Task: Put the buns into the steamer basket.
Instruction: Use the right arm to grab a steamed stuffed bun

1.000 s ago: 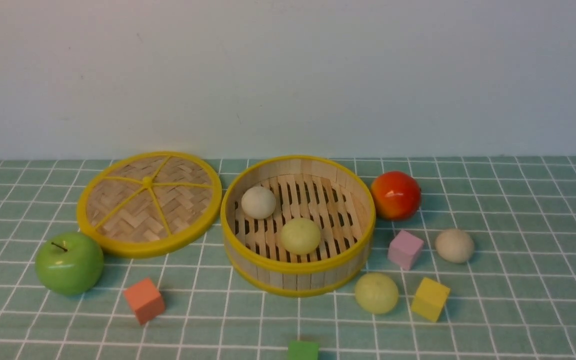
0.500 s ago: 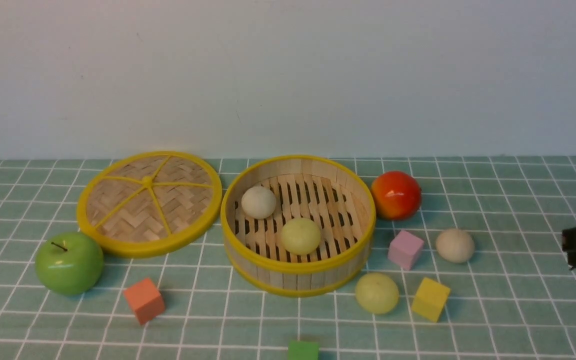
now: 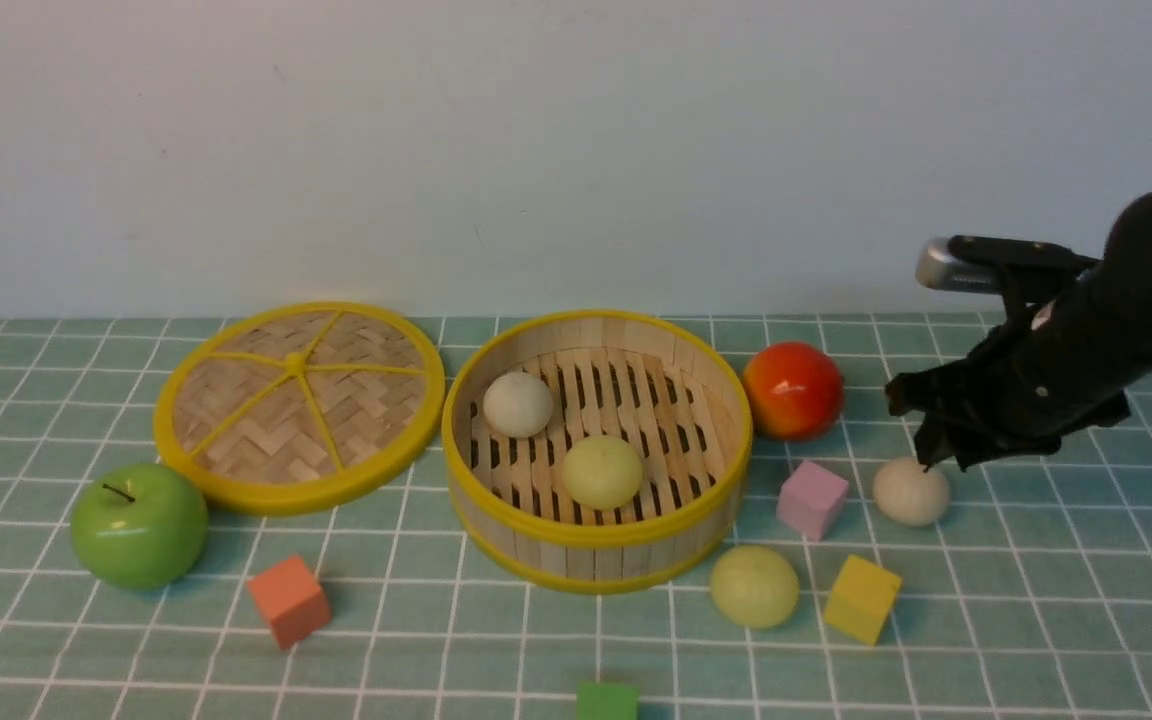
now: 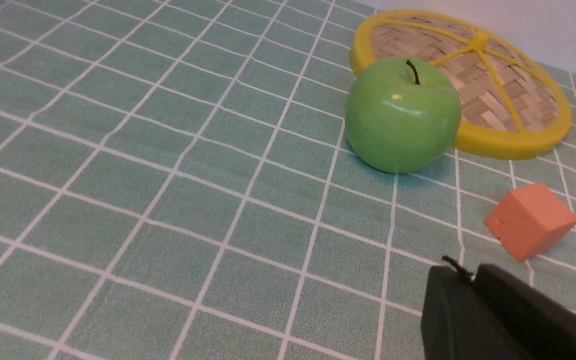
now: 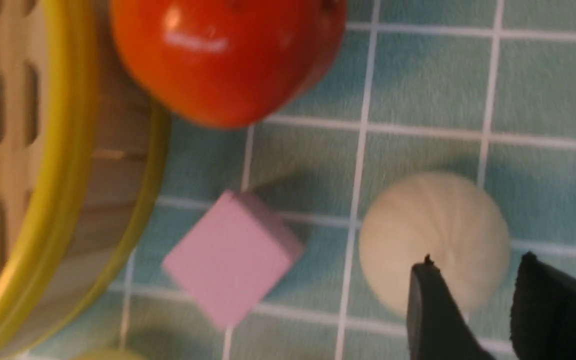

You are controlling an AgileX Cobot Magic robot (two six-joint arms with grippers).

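Observation:
The steamer basket (image 3: pixel 596 560) stands mid-table with two buns on its slatted floor, an off-white one (image 3: pixel 517 404) and a pale green one (image 3: pixel 601 471). Two more buns lie on the cloth to its right: an off-white one (image 3: pixel 910 491) (image 5: pixel 433 235) and a pale green one (image 3: pixel 753 586). My right gripper (image 3: pixel 923 447) (image 5: pixel 475 267) hangs open just above the off-white bun on the cloth, gripping nothing. In the left wrist view my left gripper (image 4: pixel 470 274) shows over bare cloth, its jaws together and empty. It does not show in the front view.
The flat woven lid (image 3: pixel 298 405) lies left of the basket, with a green apple (image 3: pixel 139 525) in front of it. A red-orange fruit (image 3: pixel 791 390) sits by the basket's right wall. Pink (image 3: pixel 811 498), yellow (image 3: pixel 860 598), orange (image 3: pixel 287 601) and green (image 3: pixel 606 702) cubes are scattered nearby.
My right arm has come in from the right edge and moved left until its gripper is over the off-white bun on the cloth. Buns, basket and cubes have not moved.

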